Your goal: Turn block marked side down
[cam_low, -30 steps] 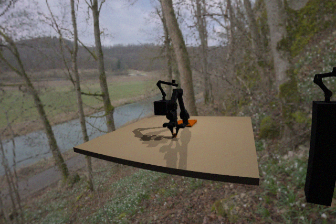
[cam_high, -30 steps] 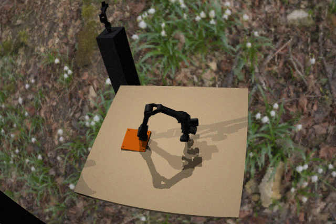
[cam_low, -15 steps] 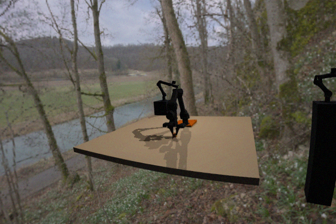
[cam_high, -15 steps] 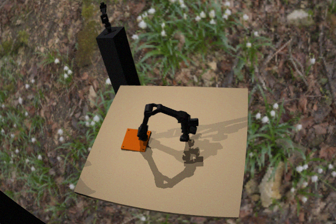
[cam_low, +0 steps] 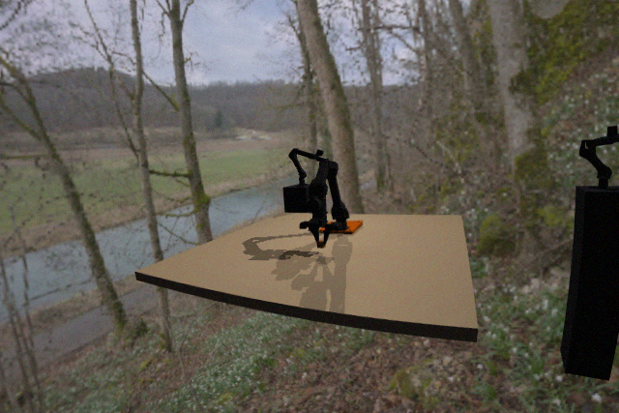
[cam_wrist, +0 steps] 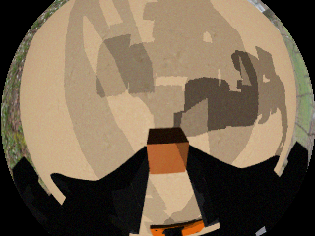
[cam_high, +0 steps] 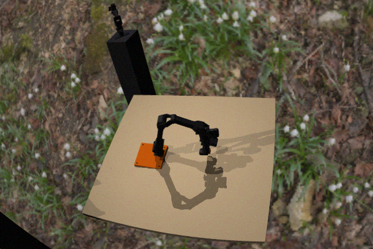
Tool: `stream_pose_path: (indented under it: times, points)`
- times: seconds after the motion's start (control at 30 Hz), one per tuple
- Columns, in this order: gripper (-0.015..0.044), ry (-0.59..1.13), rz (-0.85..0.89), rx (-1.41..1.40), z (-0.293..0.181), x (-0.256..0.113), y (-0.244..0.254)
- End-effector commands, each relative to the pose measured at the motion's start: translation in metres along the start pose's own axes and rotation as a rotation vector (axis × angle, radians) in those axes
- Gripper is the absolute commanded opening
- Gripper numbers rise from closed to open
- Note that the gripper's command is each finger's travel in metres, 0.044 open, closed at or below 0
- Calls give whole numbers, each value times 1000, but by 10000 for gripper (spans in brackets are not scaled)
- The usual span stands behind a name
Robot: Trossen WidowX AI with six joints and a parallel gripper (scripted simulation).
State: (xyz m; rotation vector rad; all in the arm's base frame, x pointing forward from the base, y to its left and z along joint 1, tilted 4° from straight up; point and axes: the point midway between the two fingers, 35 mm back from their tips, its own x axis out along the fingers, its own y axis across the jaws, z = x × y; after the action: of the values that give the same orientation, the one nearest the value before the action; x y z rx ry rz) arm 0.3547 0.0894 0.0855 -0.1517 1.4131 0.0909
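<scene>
The block (cam_wrist: 167,159) is a small orange cube. My gripper (cam_high: 204,151) (cam_low: 320,244) (cam_wrist: 165,148) points down and is shut on it, with one finger on each side. The block is held above the table (cam_high: 240,210) (cam_low: 399,288) (cam_wrist: 49,98), as the separate shadows of the gripper show. In the wrist view one plain orange face and one dark, shaded face of the block show. No mark can be made out on either, and its other faces are hidden. In the top and exterior views the fingers hide nearly all of the block.
The arm stands on an orange base plate (cam_high: 145,157) (cam_low: 356,226) (cam_wrist: 197,228), which lies on the table behind the gripper. A black pillar (cam_high: 129,68) (cam_low: 592,279) with a small black arm on top stands beyond the table's edge. Arm shadows cross the table.
</scene>
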Motion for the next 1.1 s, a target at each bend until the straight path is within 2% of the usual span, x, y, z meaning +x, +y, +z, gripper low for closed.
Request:
stream_pose_path:
  times: [0.0,0.8,1.07]
  points:
    - [0,-61,-4,-6,0,2,0]
    - [0,-425,-3,-4,-6,6,0]
    - [0,-471,-2,-4,-5,10,0]
